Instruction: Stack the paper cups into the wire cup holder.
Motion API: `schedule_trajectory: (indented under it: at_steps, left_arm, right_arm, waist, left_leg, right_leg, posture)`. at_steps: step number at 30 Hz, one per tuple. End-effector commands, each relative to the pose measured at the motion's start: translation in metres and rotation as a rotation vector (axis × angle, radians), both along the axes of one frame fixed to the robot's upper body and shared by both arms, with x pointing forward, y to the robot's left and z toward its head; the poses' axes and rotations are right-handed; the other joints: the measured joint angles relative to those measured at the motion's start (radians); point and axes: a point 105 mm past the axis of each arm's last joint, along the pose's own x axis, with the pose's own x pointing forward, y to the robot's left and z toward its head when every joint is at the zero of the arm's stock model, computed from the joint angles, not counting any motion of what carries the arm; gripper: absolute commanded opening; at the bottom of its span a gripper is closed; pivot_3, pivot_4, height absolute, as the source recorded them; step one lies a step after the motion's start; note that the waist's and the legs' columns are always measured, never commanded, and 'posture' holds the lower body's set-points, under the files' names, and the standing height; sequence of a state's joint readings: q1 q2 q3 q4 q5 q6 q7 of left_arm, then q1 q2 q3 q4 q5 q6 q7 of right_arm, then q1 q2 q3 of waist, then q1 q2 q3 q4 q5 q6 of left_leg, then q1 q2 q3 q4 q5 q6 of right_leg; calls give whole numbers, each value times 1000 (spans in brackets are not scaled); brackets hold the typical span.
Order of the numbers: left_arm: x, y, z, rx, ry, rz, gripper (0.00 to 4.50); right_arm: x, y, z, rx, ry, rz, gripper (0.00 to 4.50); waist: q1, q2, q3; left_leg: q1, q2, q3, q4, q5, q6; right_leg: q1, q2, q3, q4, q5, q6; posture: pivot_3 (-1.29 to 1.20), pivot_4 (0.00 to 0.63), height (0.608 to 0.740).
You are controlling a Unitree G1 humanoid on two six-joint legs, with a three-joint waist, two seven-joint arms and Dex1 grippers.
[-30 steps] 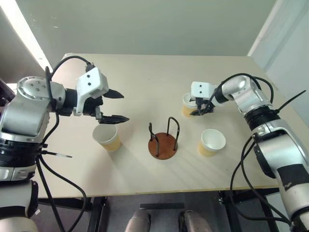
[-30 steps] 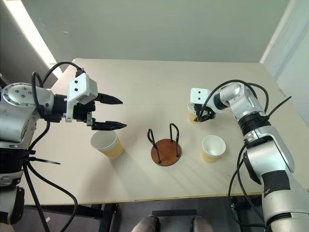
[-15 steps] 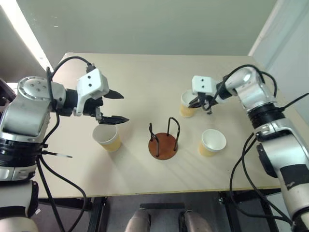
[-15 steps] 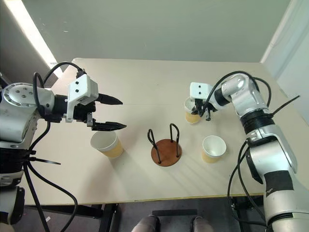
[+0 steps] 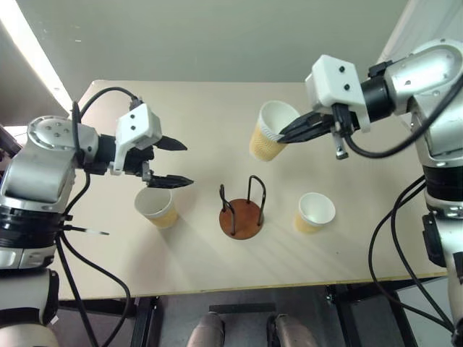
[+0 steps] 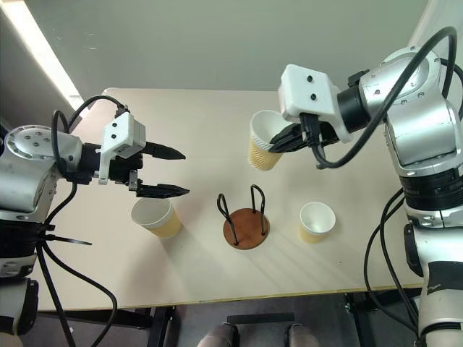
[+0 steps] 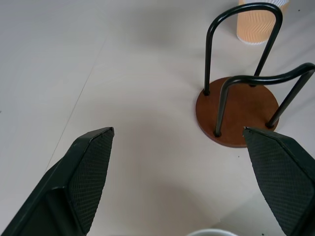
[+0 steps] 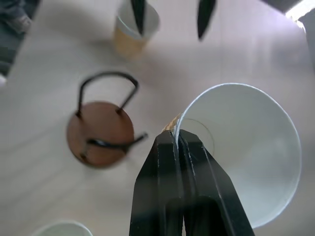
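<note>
- Right gripper [image 5: 283, 136] pinches the rim of one paper cup [image 5: 269, 131], holding it tilted in the air above the table [image 5: 202, 108].
- Left gripper [image 5: 181, 163] hangs with its fingers spread wide, holding nothing, just above a second cup [image 5: 157, 207].
- Wire cup holder [image 5: 241, 211] stands empty mid-table, with a third cup [image 5: 314, 212] near it on the right.

Probably a lab: bare table [image 5: 210, 108], plain grey wall [image 5: 217, 36].
</note>
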State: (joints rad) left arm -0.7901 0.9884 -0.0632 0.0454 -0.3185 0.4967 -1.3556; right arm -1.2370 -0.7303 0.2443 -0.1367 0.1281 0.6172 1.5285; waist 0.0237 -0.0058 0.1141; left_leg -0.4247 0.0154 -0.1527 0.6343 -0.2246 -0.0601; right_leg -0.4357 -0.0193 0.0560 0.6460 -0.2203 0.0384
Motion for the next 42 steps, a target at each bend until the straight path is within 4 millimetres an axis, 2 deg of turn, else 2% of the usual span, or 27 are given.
schedule_trajectory:
  at_steps: [1,7,10,23,35,38,42]
  left_arm:
    - [-2,-5,10,16,-47,-37,4500]
    - [-1,-5,8,21,-49,-40,4500]
    - [-2,-2,7,28,-49,-35,4500]
    - [-2,2,6,35,-49,-26,4500]
    - [-1,4,6,36,-56,-19,4500]
    - [-2,4,6,38,-58,-19,4500]
    - [-4,5,7,41,-60,-19,4500]
  right_arm:
    - [-17,18,10,6,-57,72,27]
    - [-17,33,3,0,-41,114,27]
    - [-19,41,-13,-19,12,150,27]
    - [-11,24,-44,-98,69,106,27]
    - [-10,28,-55,-100,89,118,27]
    - [-11,29,-55,-86,106,122,623]
    - [-11,31,-53,-61,120,117,1896]
  waist:
    - [-1,0,0]
    - [-5,0,0]
    - [-5,0,0]
    - [-5,0,0]
    - [-5,0,0]
    - [-5,-1,0]
    - [-5,-1,0]
  left_leg:
    - [0,0,0,0,-1,4]
    - [2,0,-1,0,0,7]
    - [2,0,-1,0,0,7]
    - [1,0,-1,0,1,6]
    - [1,1,-2,1,1,6]
    - [1,1,-2,1,1,6]
    - [1,1,-1,1,1,6]
  right_leg:
    - [0,0,0,0,0,0]
    - [0,0,-1,3,2,-2]
    - [0,0,-1,3,2,-2]
    - [0,1,-1,2,2,-2]
    - [0,1,-1,3,3,-2]
    - [0,1,-1,3,3,-2]
    - [0,1,-1,2,3,-2]
  posture:
    - [0,150,740]
    - [0,150,740]
    - [0,150,740]
    - [0,150,740]
    - [0,150,740]
    - [0,150,740]
    - [0,150,740]
